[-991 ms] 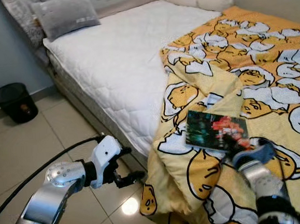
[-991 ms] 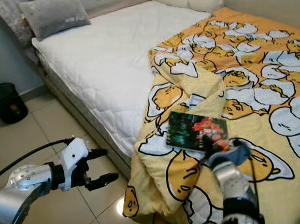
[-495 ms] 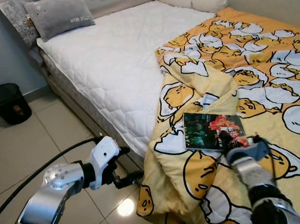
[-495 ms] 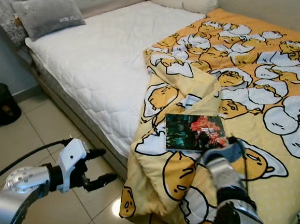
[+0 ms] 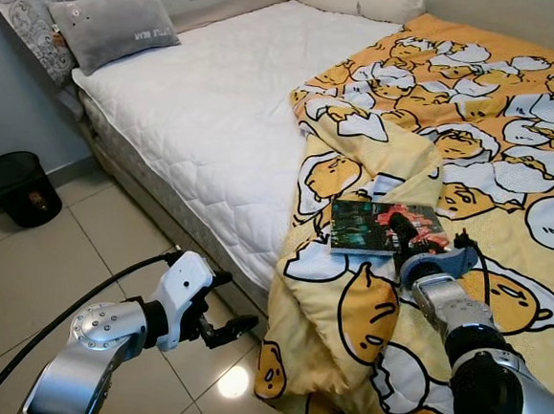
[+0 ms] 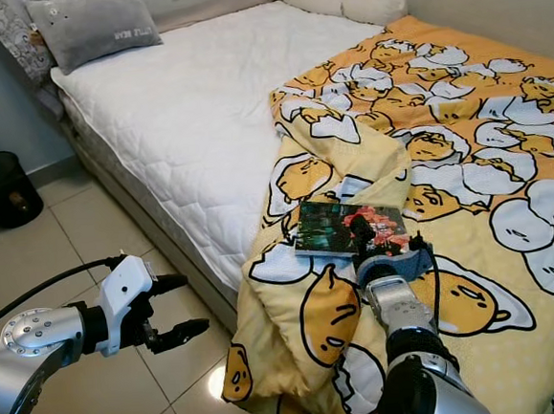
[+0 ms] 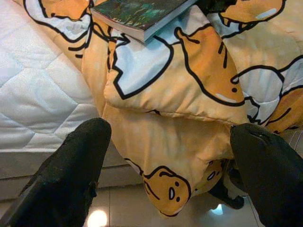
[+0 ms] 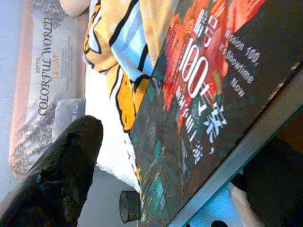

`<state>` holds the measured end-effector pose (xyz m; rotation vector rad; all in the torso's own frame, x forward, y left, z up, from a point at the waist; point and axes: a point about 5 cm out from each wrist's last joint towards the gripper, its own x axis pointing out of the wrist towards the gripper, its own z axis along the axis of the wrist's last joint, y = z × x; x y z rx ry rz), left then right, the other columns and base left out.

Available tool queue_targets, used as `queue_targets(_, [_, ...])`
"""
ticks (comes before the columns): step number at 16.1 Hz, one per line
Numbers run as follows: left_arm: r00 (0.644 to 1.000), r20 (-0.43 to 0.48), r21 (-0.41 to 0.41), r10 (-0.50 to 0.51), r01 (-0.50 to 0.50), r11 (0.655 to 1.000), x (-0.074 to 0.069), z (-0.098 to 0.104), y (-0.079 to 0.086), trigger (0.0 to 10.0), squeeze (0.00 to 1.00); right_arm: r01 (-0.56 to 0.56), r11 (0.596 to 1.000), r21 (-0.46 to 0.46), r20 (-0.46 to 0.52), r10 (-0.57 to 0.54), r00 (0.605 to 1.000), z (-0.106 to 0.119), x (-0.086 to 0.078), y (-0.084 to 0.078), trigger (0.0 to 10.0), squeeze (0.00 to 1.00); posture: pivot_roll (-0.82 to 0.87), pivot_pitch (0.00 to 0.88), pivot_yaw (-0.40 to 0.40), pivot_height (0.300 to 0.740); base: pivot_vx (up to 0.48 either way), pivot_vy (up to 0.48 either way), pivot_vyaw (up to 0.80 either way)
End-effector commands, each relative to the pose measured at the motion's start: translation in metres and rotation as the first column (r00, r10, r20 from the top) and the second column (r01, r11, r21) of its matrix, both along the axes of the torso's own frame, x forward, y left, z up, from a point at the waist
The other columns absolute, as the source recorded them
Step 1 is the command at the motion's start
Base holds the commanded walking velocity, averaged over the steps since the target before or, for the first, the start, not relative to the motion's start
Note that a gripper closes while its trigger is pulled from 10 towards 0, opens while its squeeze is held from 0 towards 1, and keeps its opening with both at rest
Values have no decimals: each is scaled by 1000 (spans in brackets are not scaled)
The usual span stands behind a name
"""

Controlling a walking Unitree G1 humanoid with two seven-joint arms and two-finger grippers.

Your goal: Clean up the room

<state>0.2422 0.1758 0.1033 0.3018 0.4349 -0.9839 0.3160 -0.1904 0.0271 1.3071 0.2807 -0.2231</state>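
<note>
Book [image 5: 370, 227]: near edge hidden behind right gripper [image 5: 401, 231]; fingers spread, straddling it.
Left gripper [image 5: 229, 305]: fingers apart, holding nothing, over floor.
Surround: book lies on rumpled duvet [image 5: 464, 144]; bin [image 5: 18, 189] by wall.

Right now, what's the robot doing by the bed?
It is tidying up. Its right pincer is reaching over a book that lies on the yellow blanket, fingers open with one above the cover and one below its edge. The left pincer hangs open over the floor beside the bed.
</note>
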Motion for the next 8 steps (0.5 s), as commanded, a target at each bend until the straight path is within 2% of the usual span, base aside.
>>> queue_targets(1, [1000, 17, 5, -4, 4, 1000, 0, 5, 1, 10000, 118, -12, 999, -49, 62, 15, 998, 13, 8, -7, 10000, 0, 69, 0, -3, 740, 0, 0, 0])
queue_targets(4, [1000, 17, 9, -9, 9, 1000, 0, 4, 0, 10000, 118, 32, 991, -126, 36, -28, 999, 12, 5, -29, 10000, 0, 65, 0, 0, 740, 0, 0, 0])
queue_targets(8, [1000, 21, 15, -17, 17, 1000, 2, 4, -1, 10000, 118, 105, 975, -194, 43, -98, 994, 23, 7, -56, 10000, 0, 59, 0, 3, 740, 0, 0, 0])
